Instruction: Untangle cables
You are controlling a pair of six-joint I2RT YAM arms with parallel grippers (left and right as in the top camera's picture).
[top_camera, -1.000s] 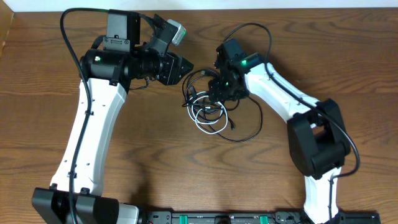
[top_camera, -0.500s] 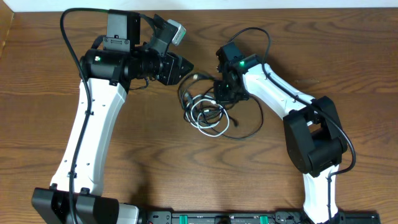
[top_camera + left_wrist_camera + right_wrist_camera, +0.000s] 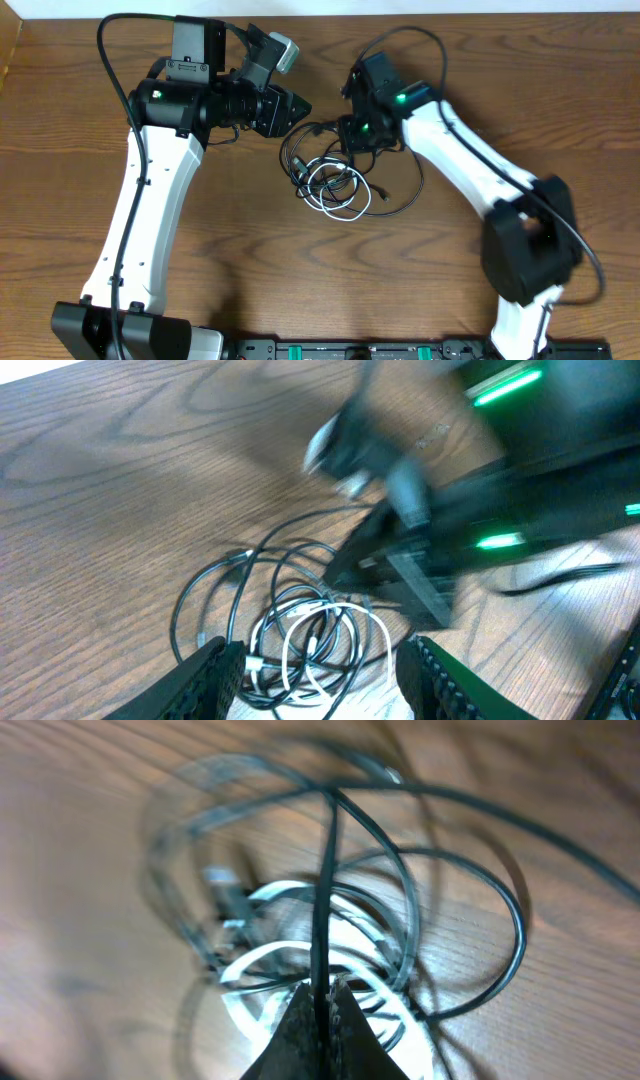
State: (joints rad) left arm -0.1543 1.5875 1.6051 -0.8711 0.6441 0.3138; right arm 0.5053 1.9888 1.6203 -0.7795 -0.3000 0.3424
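Observation:
The cables (image 3: 330,180) lie tangled mid-table: black loops (image 3: 405,195) wound around a white coil (image 3: 338,205). My right gripper (image 3: 353,146) hangs over the tangle's upper right edge. In the right wrist view it (image 3: 322,998) is shut on one black cable (image 3: 328,890), which runs taut from the fingertips across the white coil (image 3: 270,960). My left gripper (image 3: 298,108) hovers just up and left of the tangle. In the left wrist view it (image 3: 325,680) stands open, with the black and white loops (image 3: 310,635) on the table beyond and between its fingers (image 3: 215,672), untouched.
The wooden table (image 3: 300,280) runs out to all sides. The left arm (image 3: 150,200) spans the left side and the right arm (image 3: 480,180) the right. The right arm's own thick black cable (image 3: 405,40) arcs above its wrist.
My right gripper has closed on a black cable, and its arm has swung outward to the right. The tangle has shifted slightly. The left arm has not moved.

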